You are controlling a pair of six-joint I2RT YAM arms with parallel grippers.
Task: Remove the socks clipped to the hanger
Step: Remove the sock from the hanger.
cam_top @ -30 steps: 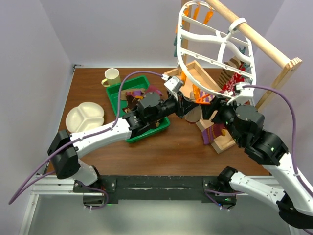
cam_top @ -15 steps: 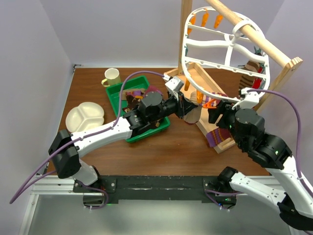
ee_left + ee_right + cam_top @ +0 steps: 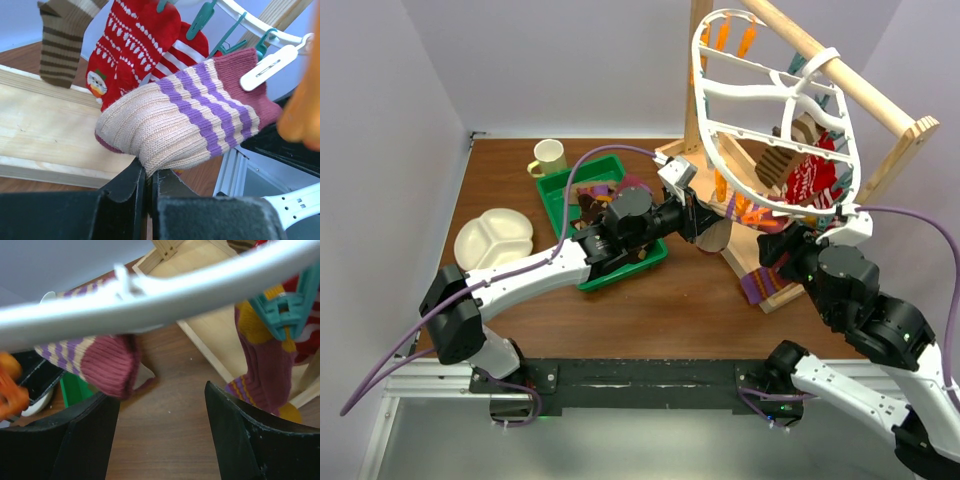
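The white hanger [image 3: 760, 110] hangs tilted from the wooden rail [image 3: 840, 70]; its rim crosses the right wrist view [image 3: 165, 295]. My left gripper [image 3: 725, 225] is shut on the toe of a tan sock with purple stripes and a maroon cuff [image 3: 190, 120]; in its own view the jaws [image 3: 149, 170] pinch the fabric. A white clip [image 3: 267, 67] still holds the cuff. A red patterned sock [image 3: 130, 55] and a brown striped sock [image 3: 62, 45] hang behind. My right gripper [image 3: 162, 405] is open and empty below the rim, beside the maroon cuff [image 3: 107, 362] and a maroon-yellow sock [image 3: 265, 365] on a teal clip [image 3: 282, 310].
A green tray [image 3: 560, 200] holding socks sits at centre left, with a yellow mug [image 3: 550, 157] behind it and a white divided plate [image 3: 495, 238] to its left. The wooden stand's base [image 3: 780, 290] lies under the hanger, a purple-striped sock [image 3: 765, 280] on it.
The hanger has swung and tilted on the rail. My right gripper has drawn back down and to the right of the rim. My left gripper keeps its hold on the tan sock.
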